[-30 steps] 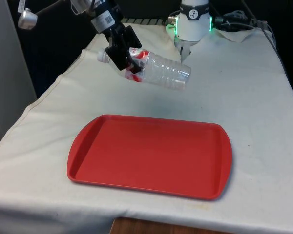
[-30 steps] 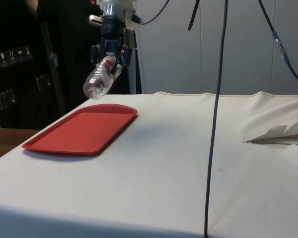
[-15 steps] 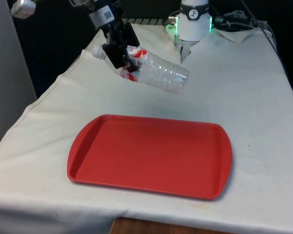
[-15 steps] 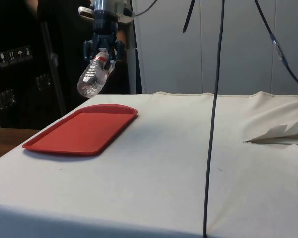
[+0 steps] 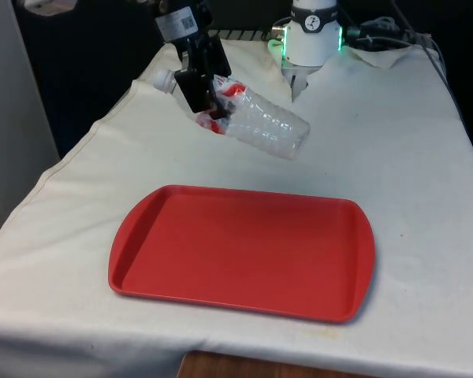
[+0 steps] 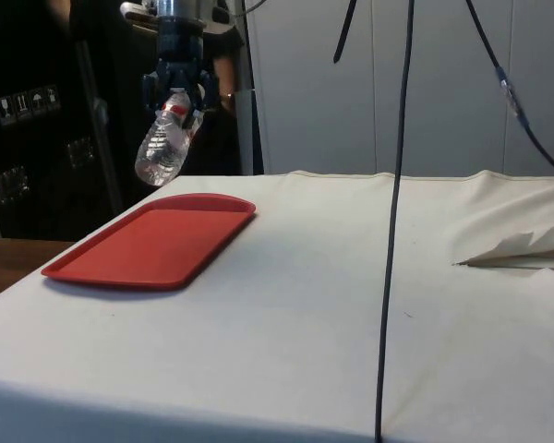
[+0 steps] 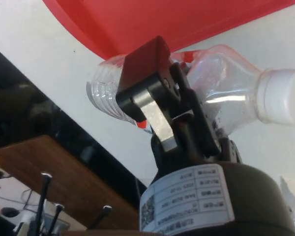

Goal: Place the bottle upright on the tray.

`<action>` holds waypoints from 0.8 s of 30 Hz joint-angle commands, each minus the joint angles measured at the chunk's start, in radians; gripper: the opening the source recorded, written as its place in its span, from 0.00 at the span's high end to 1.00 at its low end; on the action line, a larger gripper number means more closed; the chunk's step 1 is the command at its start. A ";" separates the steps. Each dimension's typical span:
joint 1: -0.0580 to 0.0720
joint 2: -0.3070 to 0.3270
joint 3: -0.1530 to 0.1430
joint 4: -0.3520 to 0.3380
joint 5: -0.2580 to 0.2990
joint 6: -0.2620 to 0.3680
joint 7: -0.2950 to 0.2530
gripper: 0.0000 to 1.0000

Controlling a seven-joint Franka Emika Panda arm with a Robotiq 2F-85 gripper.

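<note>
Above table's far left: black two-finger gripper (image 5: 207, 88) clamped on clear crinkled plastic bottle (image 5: 256, 120) near white cap, bottle tilted, airborne. Step: carry. Next: turn base down, lower onto flat red plastic tray (image 5: 244, 252).

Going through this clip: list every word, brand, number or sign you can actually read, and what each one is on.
None can be read.
Bottle label, red and white: print too blurred to read.
White sticker on the pincer body: a square code and lines of small print, too small to read.
Small white signs on the dark cabinet: pictograms, too small to make out.
Red tray: no text on it.
</note>
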 commanded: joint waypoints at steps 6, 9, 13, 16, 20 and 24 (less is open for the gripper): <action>0.012 0.005 0.015 0.015 -0.048 0.026 0.039 0.86; 0.013 0.005 0.023 0.018 -0.073 0.036 0.053 0.86; 0.016 0.005 0.033 0.021 -0.105 0.050 0.071 0.86; 0.018 0.005 0.039 0.022 -0.132 0.061 0.084 0.86; 0.012 0.001 0.051 0.021 -0.158 0.061 0.089 0.86; 0.018 0.009 0.051 0.030 -0.197 0.083 0.116 0.86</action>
